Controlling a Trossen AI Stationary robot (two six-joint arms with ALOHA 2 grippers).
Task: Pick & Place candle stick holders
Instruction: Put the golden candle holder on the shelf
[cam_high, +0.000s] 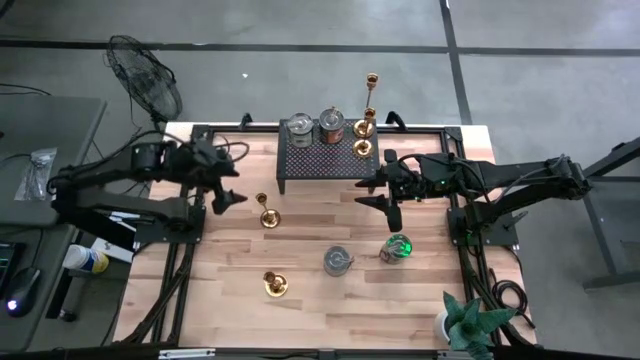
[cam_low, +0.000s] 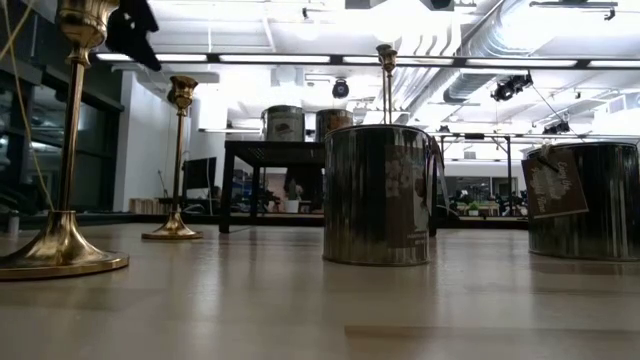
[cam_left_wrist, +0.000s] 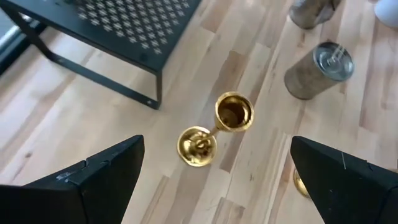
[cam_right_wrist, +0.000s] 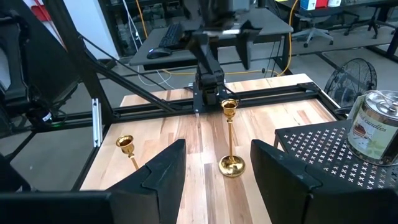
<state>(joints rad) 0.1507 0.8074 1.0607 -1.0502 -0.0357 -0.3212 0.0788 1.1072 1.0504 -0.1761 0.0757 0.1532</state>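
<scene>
A brass candlestick (cam_high: 267, 212) stands upright on its round base on the wooden table, left of centre. My left gripper (cam_high: 225, 195) hangs open above and just left of it. In the left wrist view the candlestick (cam_left_wrist: 217, 127) shows from above, between the fingers of my left gripper (cam_left_wrist: 217, 146) and well below them. A second brass candlestick (cam_high: 275, 283) stands nearer the front edge. Two silvery cans (cam_high: 338, 260) (cam_high: 397, 247) sit right of it. My right gripper (cam_high: 380, 195) hovers open and holds nothing, right of centre; my right gripper (cam_right_wrist: 217, 146) points across at the candlestick (cam_right_wrist: 231, 140).
A black perforated stand (cam_high: 325, 155) at the table's far side carries two cans (cam_high: 299, 128) (cam_high: 332, 125) and two tall brass candlesticks (cam_high: 366, 125). A green potted plant (cam_high: 468, 325) sits at the front right corner. A fan (cam_high: 145, 80) stands off the table's far left.
</scene>
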